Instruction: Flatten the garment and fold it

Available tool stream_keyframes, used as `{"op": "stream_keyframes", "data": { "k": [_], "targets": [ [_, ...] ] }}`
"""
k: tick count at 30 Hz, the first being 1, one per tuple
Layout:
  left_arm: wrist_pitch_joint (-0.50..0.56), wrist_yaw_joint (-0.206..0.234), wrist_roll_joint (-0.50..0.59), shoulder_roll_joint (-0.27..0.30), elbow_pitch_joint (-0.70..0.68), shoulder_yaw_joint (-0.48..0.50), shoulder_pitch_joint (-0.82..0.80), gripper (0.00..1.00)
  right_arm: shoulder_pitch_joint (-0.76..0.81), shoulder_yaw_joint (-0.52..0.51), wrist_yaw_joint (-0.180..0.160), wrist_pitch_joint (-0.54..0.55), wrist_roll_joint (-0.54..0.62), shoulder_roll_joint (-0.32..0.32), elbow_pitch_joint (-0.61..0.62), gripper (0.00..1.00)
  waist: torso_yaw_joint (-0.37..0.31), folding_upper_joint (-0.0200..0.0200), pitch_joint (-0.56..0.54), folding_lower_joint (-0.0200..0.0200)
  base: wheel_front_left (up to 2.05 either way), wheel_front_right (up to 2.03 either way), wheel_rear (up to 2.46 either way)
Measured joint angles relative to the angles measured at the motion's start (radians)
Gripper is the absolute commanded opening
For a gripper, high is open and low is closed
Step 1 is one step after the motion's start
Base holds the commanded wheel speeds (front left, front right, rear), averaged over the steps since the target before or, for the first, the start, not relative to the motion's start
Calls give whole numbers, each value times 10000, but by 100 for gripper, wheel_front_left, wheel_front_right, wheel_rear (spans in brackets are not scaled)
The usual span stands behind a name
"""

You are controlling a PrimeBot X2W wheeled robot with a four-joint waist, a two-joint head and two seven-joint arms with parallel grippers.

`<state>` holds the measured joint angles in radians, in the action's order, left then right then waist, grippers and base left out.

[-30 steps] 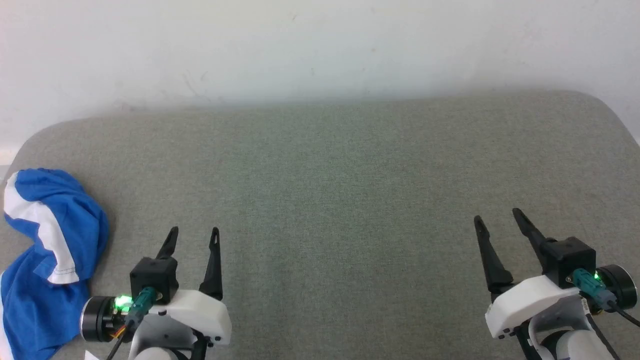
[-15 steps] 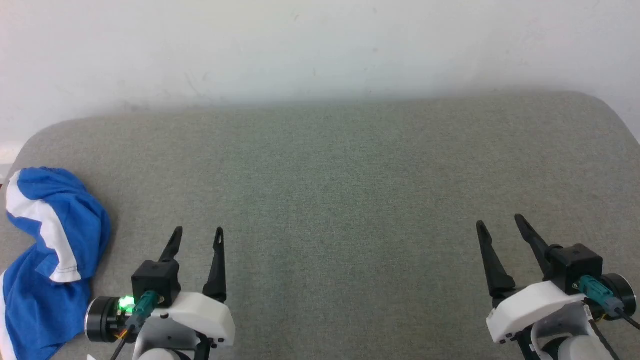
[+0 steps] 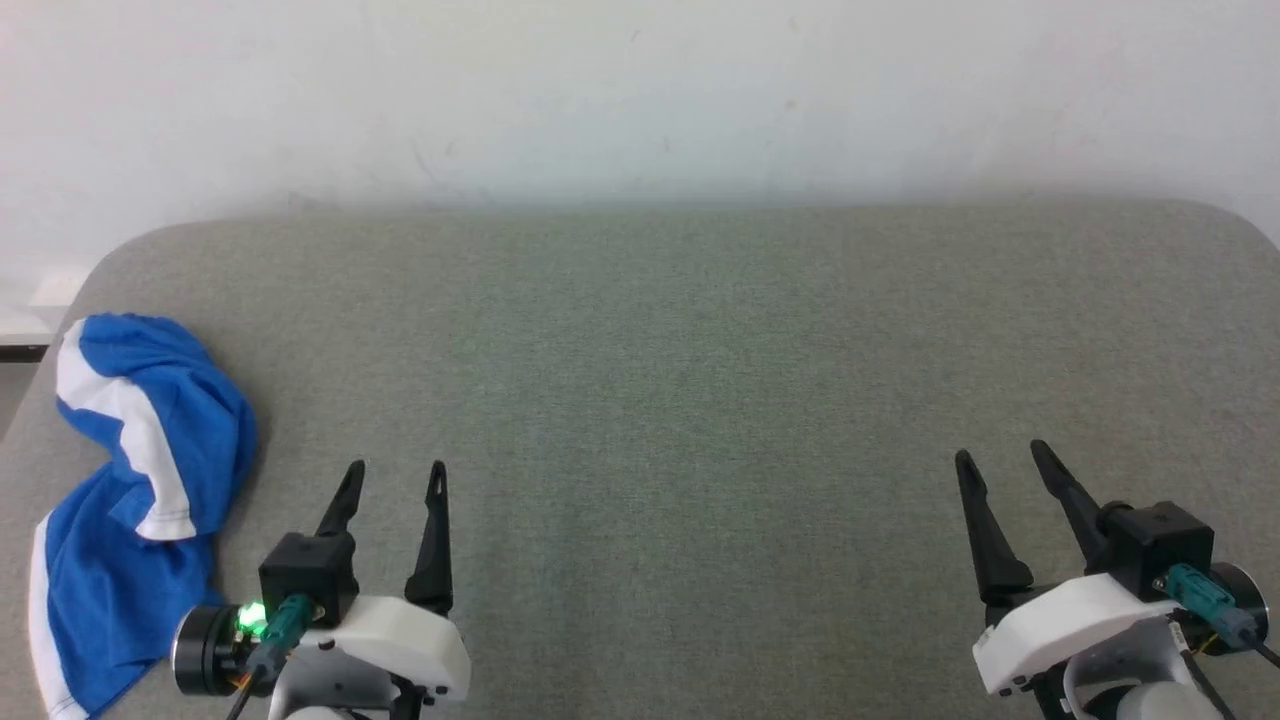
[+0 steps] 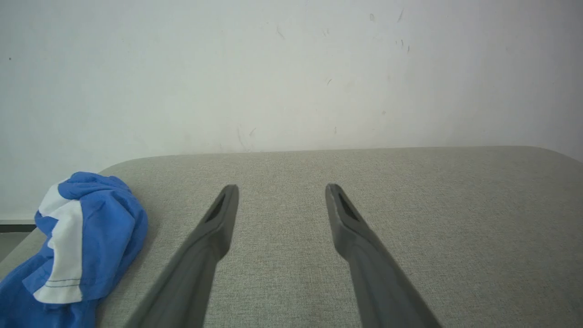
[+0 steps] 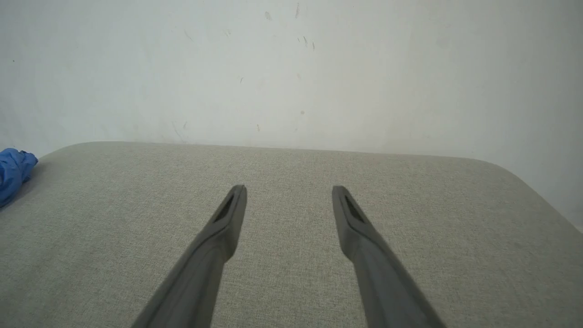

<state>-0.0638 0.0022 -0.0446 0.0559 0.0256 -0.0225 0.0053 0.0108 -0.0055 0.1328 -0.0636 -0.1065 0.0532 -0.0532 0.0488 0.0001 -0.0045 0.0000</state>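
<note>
Head view swung toward garment [image 3: 110, 590] (camera moved, not cloth); 0 folds made; left gripper [image 3: 396, 466], right gripper [image 3: 1000, 449] gaped empty.

Garment [image 3: 120, 540] at padded surface's [image 3: 700, 350] left edge, left of left gripper [image 3: 396, 467]; wall [image 3: 640, 90] behind.

Crumpled garment [image 4: 98, 232] lies beside the spread tool [image 4: 282, 190].
</note>
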Motion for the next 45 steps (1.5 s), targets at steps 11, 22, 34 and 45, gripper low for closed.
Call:
{"op": "stream_keyframes", "data": {
  "k": [11,22,34,45],
  "targets": [
    [-213,75,-105,0,69,-6,159,100,147,33,0,-209,-272,-2,-217,100,605,0,-27,0,0,0,0],
    [-443,88,-182,0,119,48,338,100,208,77,0,-449,-644,-2,-389,100,1267,0,-67,0,0,0,0],
    [-702,174,-336,-2,142,130,372,100,309,155,0,-704,-949,-2,-608,100,1944,0,-95,0,0,0,0],
    [-926,196,-527,-2,163,136,550,100,378,228,0,-913,-1244,-4,-830,100,2487,0,-121,0,0,0,0]
  ]
}}
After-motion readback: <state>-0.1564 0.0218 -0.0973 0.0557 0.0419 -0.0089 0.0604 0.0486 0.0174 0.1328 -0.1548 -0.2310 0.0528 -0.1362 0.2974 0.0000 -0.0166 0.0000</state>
